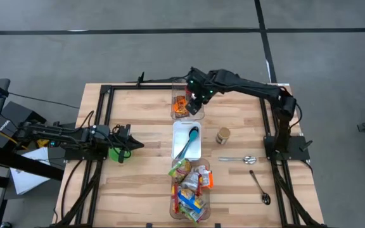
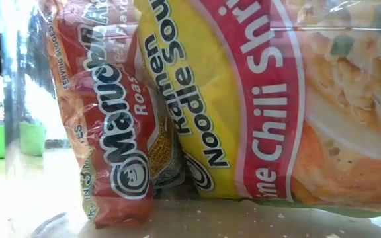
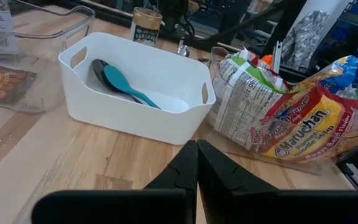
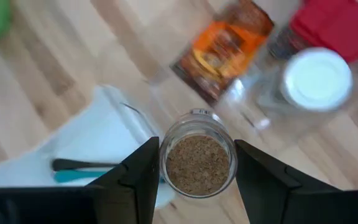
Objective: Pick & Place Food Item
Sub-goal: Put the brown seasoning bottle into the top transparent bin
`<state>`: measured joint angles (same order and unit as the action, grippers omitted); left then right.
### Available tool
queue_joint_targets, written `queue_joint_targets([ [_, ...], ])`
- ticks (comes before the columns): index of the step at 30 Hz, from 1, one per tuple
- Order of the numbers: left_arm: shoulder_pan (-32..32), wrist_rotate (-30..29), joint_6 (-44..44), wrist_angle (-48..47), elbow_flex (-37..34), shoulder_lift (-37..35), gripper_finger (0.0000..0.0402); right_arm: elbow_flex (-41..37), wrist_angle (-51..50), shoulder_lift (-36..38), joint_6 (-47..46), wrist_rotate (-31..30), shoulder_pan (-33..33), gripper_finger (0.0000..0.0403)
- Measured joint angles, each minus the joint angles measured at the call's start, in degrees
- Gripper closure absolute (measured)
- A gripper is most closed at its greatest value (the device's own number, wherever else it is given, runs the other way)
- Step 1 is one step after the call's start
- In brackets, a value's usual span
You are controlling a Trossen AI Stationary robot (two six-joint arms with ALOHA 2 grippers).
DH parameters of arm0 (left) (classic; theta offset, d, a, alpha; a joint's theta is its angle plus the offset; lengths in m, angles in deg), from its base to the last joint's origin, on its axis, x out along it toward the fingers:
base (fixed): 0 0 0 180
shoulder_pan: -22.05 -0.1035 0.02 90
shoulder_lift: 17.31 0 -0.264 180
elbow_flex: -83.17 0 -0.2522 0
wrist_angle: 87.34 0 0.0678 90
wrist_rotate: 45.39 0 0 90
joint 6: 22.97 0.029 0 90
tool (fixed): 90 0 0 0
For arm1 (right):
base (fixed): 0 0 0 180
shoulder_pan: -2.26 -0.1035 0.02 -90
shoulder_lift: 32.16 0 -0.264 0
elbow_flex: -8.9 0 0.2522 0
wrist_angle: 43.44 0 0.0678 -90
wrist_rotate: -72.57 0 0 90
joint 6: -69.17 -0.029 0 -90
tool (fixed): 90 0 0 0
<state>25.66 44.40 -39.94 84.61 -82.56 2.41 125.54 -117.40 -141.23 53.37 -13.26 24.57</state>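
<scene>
My right gripper (image 1: pixel 195 100) hangs over the near end of the far clear container (image 1: pixel 176 95) and is shut on a small glass jar of brown grains (image 4: pixel 197 163). An orange packet (image 1: pixel 180 105) lies in that container, beside a white-lidded jar (image 4: pixel 317 78). The white bin (image 1: pixel 177 151) with a teal spoon (image 1: pixel 192 134) sits at the table's middle. The near clear container (image 1: pixel 206 199) holds several ramen packets (image 2: pixel 111 132). My left gripper (image 3: pixel 196 168) is shut and empty, low at the table's left side (image 1: pixel 135 145). My right gripper pinches the jar's round side wall (image 4: pixel 164 163) between its two fingers (image 4: pixel 143 177), one on each opposite side. The fingers point down from above. The jar's round end faces the wrist camera. It looks lifted above the white bin and the far container.
A second jar (image 1: pixel 223 135) stands on the table right of the white bin. Two metal spoons (image 1: pixel 236 159) (image 1: pixel 260 187) lie at the near right. A green object (image 1: pixel 116 153) sits by my left gripper. Black frame rails run along both table sides.
</scene>
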Motion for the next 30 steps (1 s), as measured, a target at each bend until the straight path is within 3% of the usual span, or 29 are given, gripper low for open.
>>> queue_joint_targets([
  [18, 0.02, 0.0, 0.0, 0.38, 0.0, 0.0, 0.0402, -8.57, 8.96, -0.35, -1.17, -2.83, 1.07, 0.0232],
  [30, 0.0, 0.0, 0.0, 0.36, 0.0, 0.0, 0.0402, -8.59, 9.45, -4.93, 0.01, -2.71, 1.03, 0.0232],
])
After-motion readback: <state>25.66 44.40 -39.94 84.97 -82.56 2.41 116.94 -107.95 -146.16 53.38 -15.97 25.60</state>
